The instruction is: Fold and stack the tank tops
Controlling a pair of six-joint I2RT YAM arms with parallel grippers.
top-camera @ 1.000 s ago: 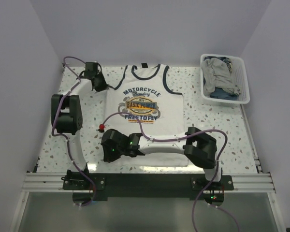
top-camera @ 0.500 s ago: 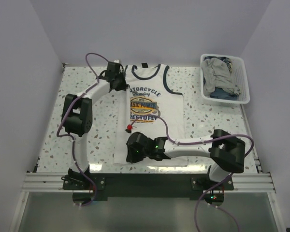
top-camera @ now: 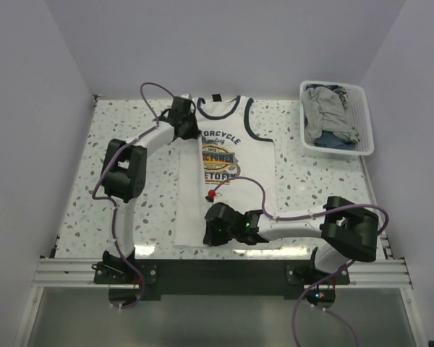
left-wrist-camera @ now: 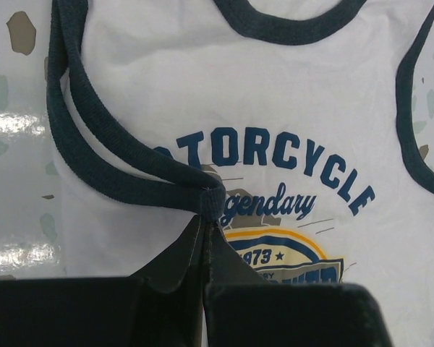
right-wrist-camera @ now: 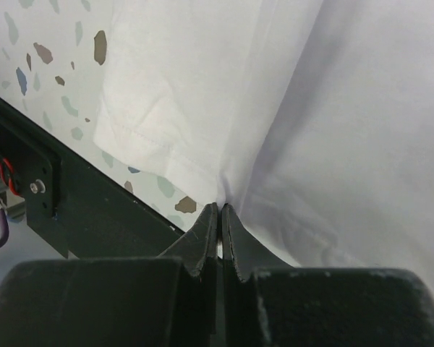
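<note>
So the white tank top [top-camera: 235,163] is lying flat in the middle of the speckled table [top-camera: 76,210], neck hole toward the top of the frame. Its left side is doubled over onto the front, so the left edge reads as a straight line in the overhead view and the chest print [top-camera: 218,155] is cut off on that side. You only get "OTORCYCLE" in the left wrist shot.

The left fingers [top-camera: 184,129] are up by the shoulder and clamped tight on the navy armhole trim [left-wrist-camera: 108,155]. The wrist cam shows that trim bunched into a little point right at the tips, with the two trim bands running off toward the upper left of the frame.

The right fingers [top-camera: 213,234] are down at the bottom of the shirt and pressed together on the white cloth, right where a folded layer with a stitched hem [right-wrist-camera: 159,155] meets the layer beside it. That's just off the black frame rail [right-wrist-camera: 94,210] at the table's near edge.

The grey tank top [top-camera: 324,114] is crumpled up in the white basket [top-camera: 338,152] at the upper right, well apart from the white one. There's some blue cloth [top-camera: 340,142] in there with it.
</note>
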